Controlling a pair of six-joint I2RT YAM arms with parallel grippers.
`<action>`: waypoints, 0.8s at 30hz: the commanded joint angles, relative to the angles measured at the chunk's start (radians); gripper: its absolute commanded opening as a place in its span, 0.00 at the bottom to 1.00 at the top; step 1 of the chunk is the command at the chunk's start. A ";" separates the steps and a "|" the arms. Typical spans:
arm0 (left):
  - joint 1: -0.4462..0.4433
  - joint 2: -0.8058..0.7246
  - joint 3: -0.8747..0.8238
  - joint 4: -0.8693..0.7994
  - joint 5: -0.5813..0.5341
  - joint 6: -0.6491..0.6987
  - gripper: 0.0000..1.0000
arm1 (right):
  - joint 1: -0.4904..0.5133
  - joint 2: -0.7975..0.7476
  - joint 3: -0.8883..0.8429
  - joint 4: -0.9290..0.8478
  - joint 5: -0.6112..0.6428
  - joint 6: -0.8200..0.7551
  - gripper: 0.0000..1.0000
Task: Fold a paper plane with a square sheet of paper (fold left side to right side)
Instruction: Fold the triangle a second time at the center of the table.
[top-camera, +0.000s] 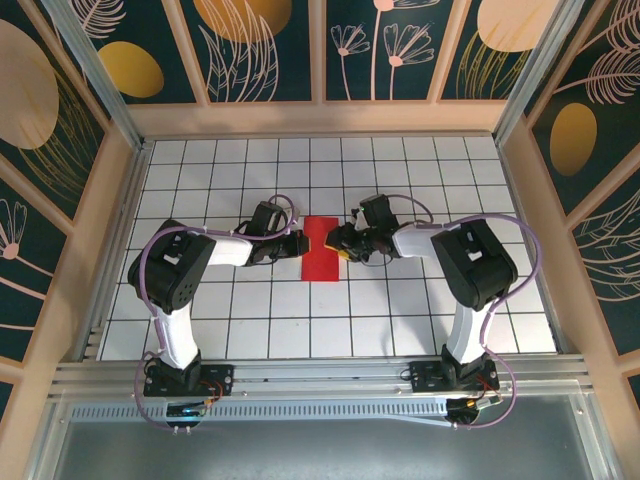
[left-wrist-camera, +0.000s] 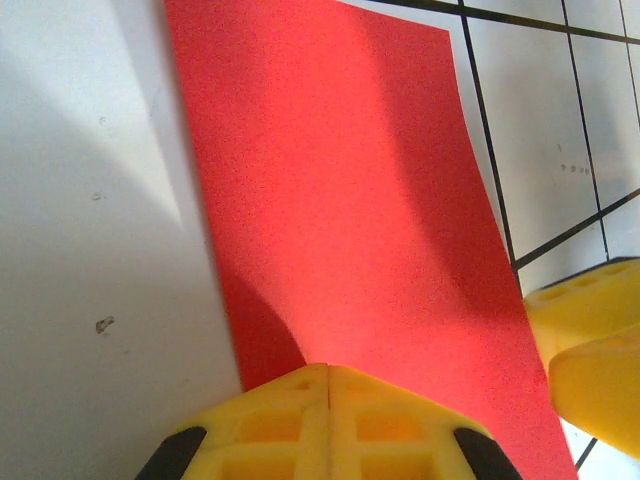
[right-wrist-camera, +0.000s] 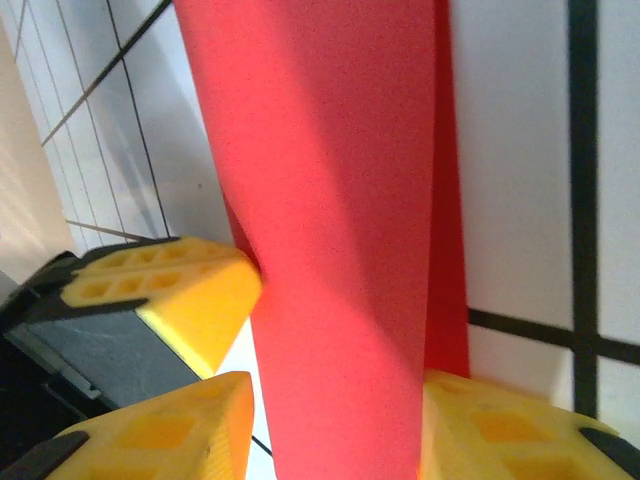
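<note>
Sheet of paper (top-camera: 322, 250), red, folded to a narrow strip, centre of table (top-camera: 200, 320). Left gripper (top-camera: 300, 243): fingers together, pressing its 9 o'clock edge. Right gripper (top-camera: 341, 243): fingers apart at 3 o'clock, astride the raised layer.

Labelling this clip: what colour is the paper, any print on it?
The paper is plain bright red, unprinted; clearest in the left wrist view.

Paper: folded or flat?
Folded in half. From above the paper is a narrow strip, not a square; the right wrist view shows two layers, the upper one bowed rather than creased flat.
</note>
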 joint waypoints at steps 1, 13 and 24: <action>-0.019 0.014 -0.026 -0.071 0.007 0.013 0.00 | -0.013 0.030 0.041 0.016 -0.015 -0.039 0.43; -0.019 0.008 -0.034 -0.067 0.006 0.012 0.00 | -0.037 0.088 0.111 -0.011 -0.024 -0.079 0.39; -0.019 -0.012 -0.011 -0.045 0.021 -0.011 0.03 | -0.060 0.110 0.133 -0.059 -0.019 -0.128 0.26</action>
